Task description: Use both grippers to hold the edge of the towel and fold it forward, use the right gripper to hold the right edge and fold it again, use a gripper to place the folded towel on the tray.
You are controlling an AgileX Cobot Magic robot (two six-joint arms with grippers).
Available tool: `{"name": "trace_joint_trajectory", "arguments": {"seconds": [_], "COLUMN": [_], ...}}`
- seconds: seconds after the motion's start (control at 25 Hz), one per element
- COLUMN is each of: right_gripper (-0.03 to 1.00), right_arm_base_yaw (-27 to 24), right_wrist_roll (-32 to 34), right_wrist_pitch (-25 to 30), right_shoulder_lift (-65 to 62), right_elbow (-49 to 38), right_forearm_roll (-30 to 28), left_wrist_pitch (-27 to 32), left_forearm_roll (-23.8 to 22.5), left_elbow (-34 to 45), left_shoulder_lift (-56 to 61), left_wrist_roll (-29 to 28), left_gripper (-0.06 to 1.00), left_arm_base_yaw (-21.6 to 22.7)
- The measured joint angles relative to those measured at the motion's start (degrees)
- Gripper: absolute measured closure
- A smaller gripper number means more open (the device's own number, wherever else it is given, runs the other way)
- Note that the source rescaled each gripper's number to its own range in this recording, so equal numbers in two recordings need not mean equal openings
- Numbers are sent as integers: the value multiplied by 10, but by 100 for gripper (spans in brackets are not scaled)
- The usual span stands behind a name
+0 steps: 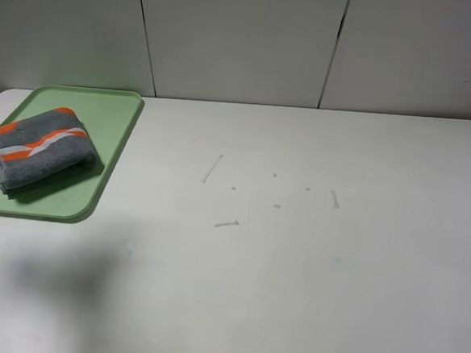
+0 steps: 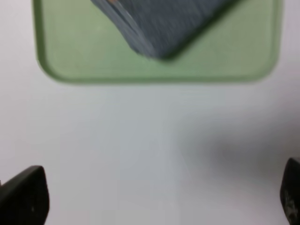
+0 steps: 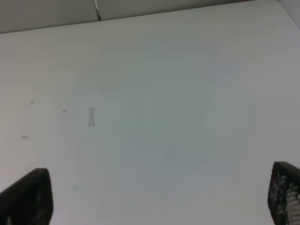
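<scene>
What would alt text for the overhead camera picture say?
A folded grey towel with orange and white stripes lies on a pale green tray at the left of a white table. No robot arms show in this view.

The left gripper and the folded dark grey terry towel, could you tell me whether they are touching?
Apart. The left wrist view shows the left gripper open over bare table, the towel lying beyond on the pale green tray.

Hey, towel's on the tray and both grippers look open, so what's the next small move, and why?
Probably none beyond keeping both arms back. The folded towel lies inside the tray, so the placing looks done. The left gripper is open over bare table short of the tray, and the right gripper is open, holding nothing.
</scene>
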State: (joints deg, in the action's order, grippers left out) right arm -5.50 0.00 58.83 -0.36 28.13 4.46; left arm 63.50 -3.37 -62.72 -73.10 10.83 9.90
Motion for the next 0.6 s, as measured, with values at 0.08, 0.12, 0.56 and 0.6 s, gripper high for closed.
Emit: {"name": "trace_joint_trajectory", "arguments": {"seconds": [0.08, 0.12, 0.56, 0.6], "right_gripper": [-3, -3, -3, -3], "right_arm_base_yaw": [0, 0, 0, 0], "right_wrist_roll": [0, 0, 0, 0], "right_wrist_pitch": [0, 0, 0, 0], "right_shoulder_lift": [0, 0, 0, 0], "right_elbow": [0, 0, 0, 0], "right_forearm_roll": [0, 0, 0, 0], "left_wrist_pitch": [27, 36, 38, 38], "left_forearm_roll": [2, 3, 4, 4], "left_elbow": [0, 0, 48, 57], "left_shoulder_lift": [30, 42, 249, 269], "left_wrist_roll": [5, 6, 16, 17], "left_gripper": [-6, -6, -6, -6], "left_arm_base_yaw": [0, 0, 0, 0]}}
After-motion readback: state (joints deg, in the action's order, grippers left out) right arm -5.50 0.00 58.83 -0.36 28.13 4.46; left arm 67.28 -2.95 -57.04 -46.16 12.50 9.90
